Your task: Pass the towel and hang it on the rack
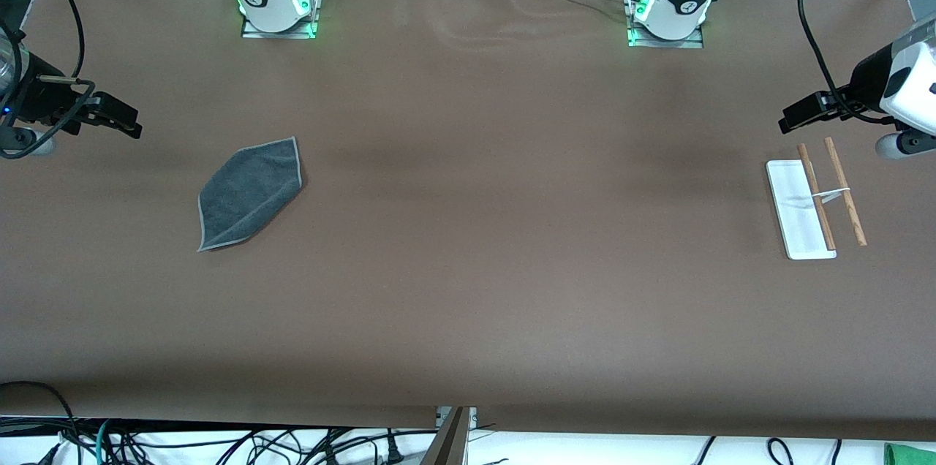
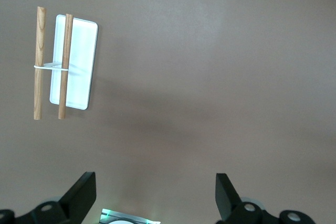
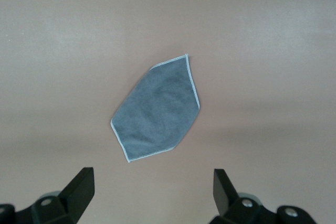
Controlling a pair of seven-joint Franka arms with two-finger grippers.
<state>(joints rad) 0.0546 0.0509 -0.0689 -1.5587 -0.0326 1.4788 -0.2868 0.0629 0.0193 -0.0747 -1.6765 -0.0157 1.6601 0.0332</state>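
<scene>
Over the right arm's end of the table, we see the right gripper hanging in the air with its two fingers spread as wide as they go, grasping nothing and touching nothing. From its wrist view we look straight down on the towel, which lies flat on the brown table between the two dark fingertips and well below them.

Up at the left arm's end, the left gripper hovers in the same way, released and empty, its fingers wide apart. It hangs over bare table just beside the rack, at the end of the rack farther from the front camera.

We count one towel: dark grey, with a thin lighter edge, folded to a point at the end nearer the front camera. We count one rack: a flat white rectangular base, two thin wooden rods running parallel along its length, and one thin white crossbar joining them. One rod lies over the base, the second past its edge. Towel and rack lie well apart, at the two ends of the table.
</scene>
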